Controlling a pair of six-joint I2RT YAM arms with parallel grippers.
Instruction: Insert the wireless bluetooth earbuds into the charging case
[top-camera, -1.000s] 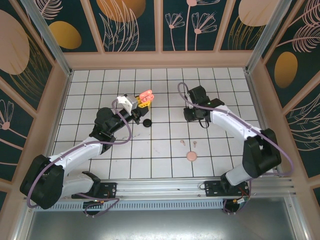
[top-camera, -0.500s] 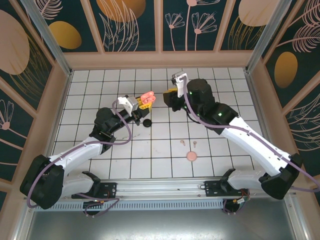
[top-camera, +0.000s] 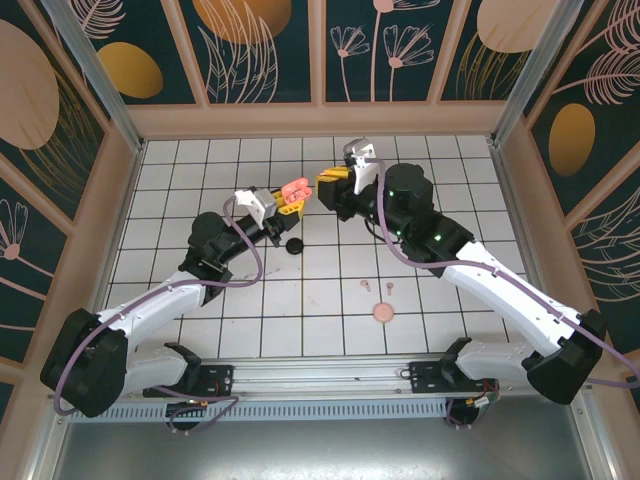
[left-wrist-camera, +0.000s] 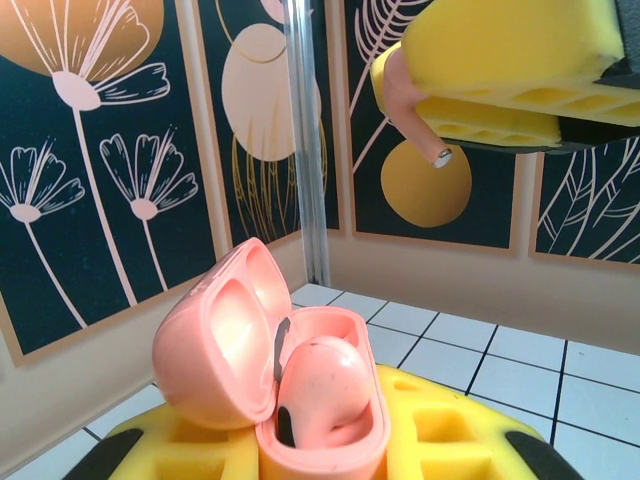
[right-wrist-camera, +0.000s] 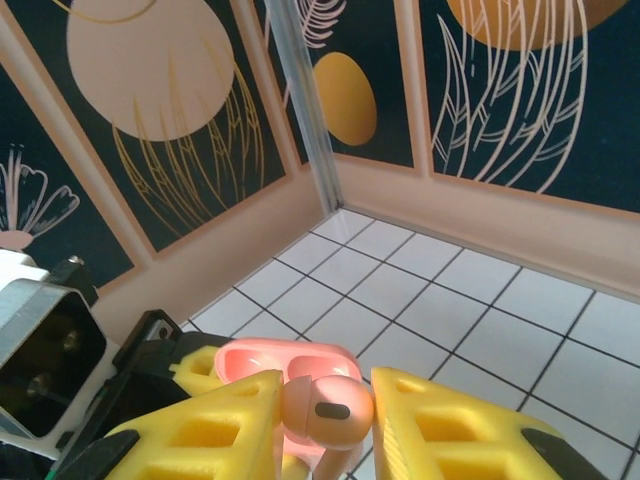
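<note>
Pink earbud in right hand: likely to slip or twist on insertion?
Probably rigid and light: the pink earbud is small glossy plastic. Its rounded head sits between the right hand's yellow pads, so it may pivot. The pink case could tilt in the left hand if pushed.
</note>
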